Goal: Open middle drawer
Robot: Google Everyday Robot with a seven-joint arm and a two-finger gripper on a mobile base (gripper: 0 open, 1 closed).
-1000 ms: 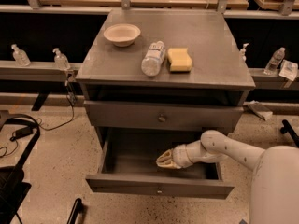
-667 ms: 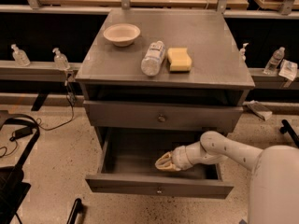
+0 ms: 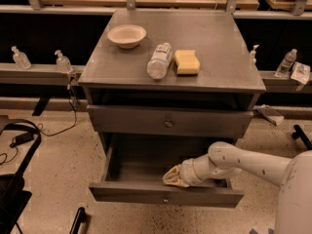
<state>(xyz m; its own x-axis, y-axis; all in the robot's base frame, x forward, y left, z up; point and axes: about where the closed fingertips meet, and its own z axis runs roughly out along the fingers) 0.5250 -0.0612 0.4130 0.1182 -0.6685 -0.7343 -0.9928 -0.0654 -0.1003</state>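
The grey cabinet (image 3: 170, 35) shows two fronts with small round knobs. The upper front (image 3: 168, 123) is closed. The front below it, the middle drawer (image 3: 165, 197), stands pulled far out, and its empty inside shows. My gripper (image 3: 171, 177) reaches in from the right on a white arm (image 3: 243, 162). It sits inside the open drawer, just behind the middle of the drawer's front panel and low against it. Any lower drawer is hidden beneath the open one.
On the cabinet top lie a white bowl (image 3: 126, 35), a clear plastic bottle on its side (image 3: 159, 60) and a yellow sponge (image 3: 187, 62). Small bottles stand on rails left (image 3: 62, 61) and right (image 3: 286, 62). A black chair (image 3: 14, 179) is at lower left.
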